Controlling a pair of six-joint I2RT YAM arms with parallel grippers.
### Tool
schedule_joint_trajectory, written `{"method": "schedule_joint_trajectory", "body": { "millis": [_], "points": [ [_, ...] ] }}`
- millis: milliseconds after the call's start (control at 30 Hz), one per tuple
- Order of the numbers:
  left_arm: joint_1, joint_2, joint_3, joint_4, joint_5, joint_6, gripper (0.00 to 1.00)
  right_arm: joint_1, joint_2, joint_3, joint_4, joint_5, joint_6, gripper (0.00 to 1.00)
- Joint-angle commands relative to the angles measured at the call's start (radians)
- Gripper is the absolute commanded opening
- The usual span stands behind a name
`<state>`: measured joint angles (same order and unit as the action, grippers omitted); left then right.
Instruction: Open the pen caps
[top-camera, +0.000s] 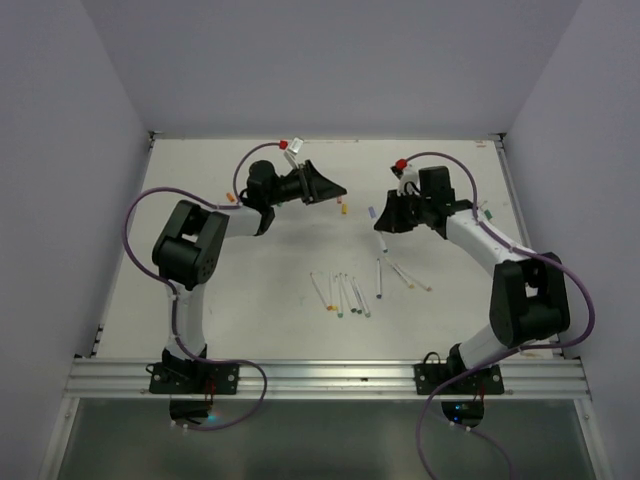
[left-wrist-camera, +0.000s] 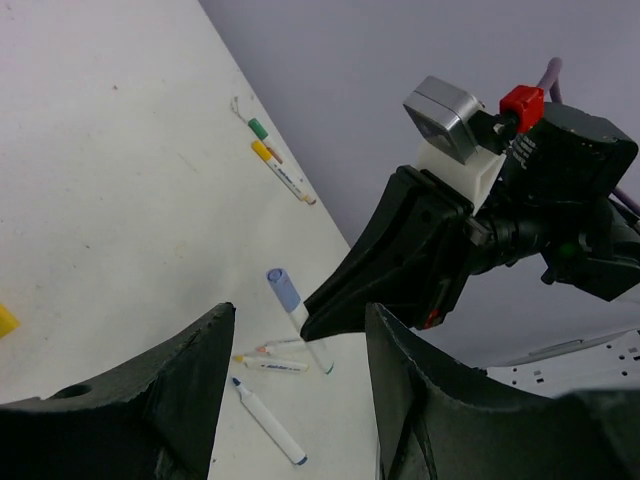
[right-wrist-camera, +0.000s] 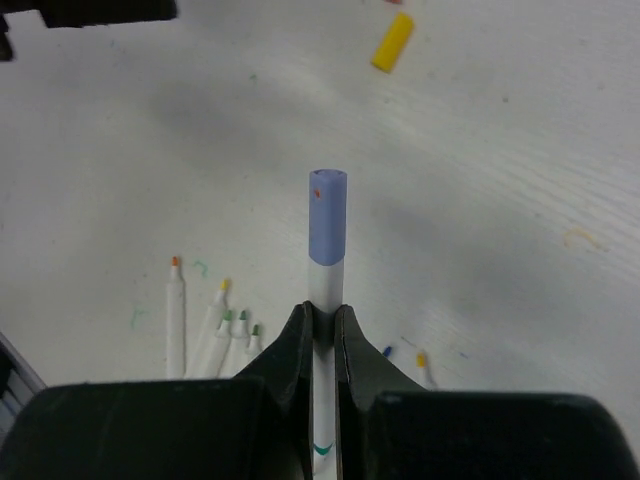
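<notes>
Starting at the left of the top view, we find the left fingers (top-camera: 322, 185) held above the surface (top-camera: 250, 290) and pointing right, toward the other arm. In the left wrist view these fingers (left-wrist-camera: 150, 400) are spread wide apart and nothing sits between them. A loose yellow cap (top-camera: 344, 208) lies on the surface near their tips.

Moving right, the blue cap (top-camera: 372, 213) comes next. It is seated on the end of a white pen (right-wrist-camera: 325, 285) and points toward the left fingers. In the left wrist view the blue cap (left-wrist-camera: 283, 288) shows through the gap between the left fingers, but it lies beyond their tips and touches neither of them.

The right fingers (right-wrist-camera: 290, 350) are clamped tightly on the barrel of this pen. The cap projects well clear of their tips, with a short length of bare barrel between cap and fingertips. In the top view the right fingers (top-camera: 390, 220) hold the pen clear of the surface.

Nearer the arm bases, a row of uncapped pens (top-camera: 340, 295) lies on the surface between the two arms. The right wrist view shows their orange, yellow and green tips (right-wrist-camera: 176, 320). A smaller group of pens (top-camera: 400, 272) lies just to the right of that row. Two further pens (top-camera: 487, 213), with green and yellow ends, lie near the right edge.
</notes>
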<state>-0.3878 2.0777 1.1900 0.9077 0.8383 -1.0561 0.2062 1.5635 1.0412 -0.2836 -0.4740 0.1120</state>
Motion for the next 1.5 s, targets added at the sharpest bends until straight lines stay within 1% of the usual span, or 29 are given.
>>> {"method": "schedule_joint_trajectory", "body": {
  "millis": [0, 33, 133, 267, 367, 500, 533, 667, 700, 767, 867, 900, 933, 1000, 1033, 1067, 1133, 1167, 1300, 1333, 1367, 1400, 1433, 1467],
  "points": [
    [-0.022, -0.036, -0.021, 0.094, 0.012, -0.021, 0.58, 0.07, -0.019, 0.037, 0.099, -0.091, 0.08, 0.0],
    [-0.025, -0.037, -0.021, 0.092, 0.007, -0.019, 0.58, 0.099, -0.02, 0.042, 0.11, -0.089, 0.089, 0.0],
    [-0.031, -0.038, -0.024, 0.069, -0.001, -0.009, 0.58, 0.134, -0.022, 0.072, 0.127, -0.086, 0.121, 0.0],
    [-0.042, -0.048, -0.039, 0.057, -0.011, -0.001, 0.58, 0.16, -0.005, 0.126, 0.124, -0.077, 0.133, 0.0],
    [-0.046, -0.064, -0.052, 0.042, -0.016, 0.008, 0.57, 0.167, 0.003, 0.128, 0.156, -0.054, 0.153, 0.0],
    [-0.048, -0.076, -0.058, 0.039, -0.018, 0.011, 0.54, 0.171, 0.032, 0.148, 0.153, -0.063, 0.163, 0.0],
    [-0.048, -0.074, -0.055, 0.037, -0.018, 0.013, 0.49, 0.176, 0.036, 0.149, 0.152, -0.063, 0.163, 0.0],
    [-0.046, -0.08, -0.046, 0.03, -0.021, 0.01, 0.45, 0.191, 0.036, 0.134, 0.15, -0.049, 0.155, 0.0],
    [-0.046, -0.08, -0.044, 0.03, -0.019, 0.01, 0.4, 0.193, 0.035, 0.131, 0.152, -0.045, 0.155, 0.0],
    [-0.048, -0.082, -0.046, 0.028, -0.018, 0.01, 0.33, 0.193, 0.032, 0.126, 0.152, -0.04, 0.155, 0.0],
    [-0.048, -0.082, -0.047, 0.031, -0.016, 0.008, 0.19, 0.196, 0.032, 0.129, 0.158, -0.032, 0.156, 0.0],
    [-0.048, -0.082, -0.05, 0.031, -0.016, 0.008, 0.06, 0.197, 0.035, 0.131, 0.156, -0.031, 0.155, 0.0],
    [-0.046, -0.085, -0.052, 0.03, -0.016, 0.008, 0.0, 0.199, 0.038, 0.132, 0.156, -0.026, 0.155, 0.0],
    [-0.048, -0.09, -0.058, 0.037, -0.015, 0.007, 0.0, 0.202, 0.043, 0.132, 0.156, -0.017, 0.153, 0.0],
    [-0.048, -0.09, -0.058, 0.04, -0.013, 0.004, 0.0, 0.208, 0.046, 0.131, 0.155, -0.017, 0.15, 0.04],
    [-0.048, -0.091, -0.061, 0.057, -0.016, -0.013, 0.0, 0.21, 0.055, 0.132, 0.155, -0.018, 0.15, 0.12],
    [-0.048, -0.091, -0.07, 0.091, -0.015, -0.034, 0.0, 0.223, 0.061, 0.131, 0.158, -0.006, 0.149, 0.18],
    [-0.048, -0.09, -0.073, 0.121, -0.013, -0.06, 0.0, 0.229, 0.063, 0.128, 0.17, 0.0, 0.149, 0.23],
    [-0.048, -0.09, -0.089, 0.186, -0.015, -0.119, 0.0, 0.251, 0.07, 0.125, 0.207, 0.015, 0.156, 0.29],
    [-0.048, -0.094, -0.093, 0.192, -0.019, -0.128, 0.0, 0.254, 0.078, 0.126, 0.211, 0.015, 0.156, 0.28],
    [-0.048, -0.097, -0.098, 0.201, -0.027, -0.145, 0.0, 0.257, 0.081, 0.132, 0.212, 0.02, 0.158, 0.23],
    [-0.048, -0.099, -0.102, 0.203, -0.047, -0.153, 0.0, 0.26, 0.086, 0.132, 0.208, 0.02, 0.16, 0.15],
    [-0.045, -0.1, -0.099, 0.203, -0.056, -0.159, 0.0, 0.263, 0.09, 0.132, 0.207, 0.02, 0.158, 0.0],
    [-0.046, -0.099, -0.077, 0.177, -0.062, -0.157, 0.0, 0.269, 0.09, 0.132, 0.189, 0.026, 0.155, 0.0]
  ]
}}
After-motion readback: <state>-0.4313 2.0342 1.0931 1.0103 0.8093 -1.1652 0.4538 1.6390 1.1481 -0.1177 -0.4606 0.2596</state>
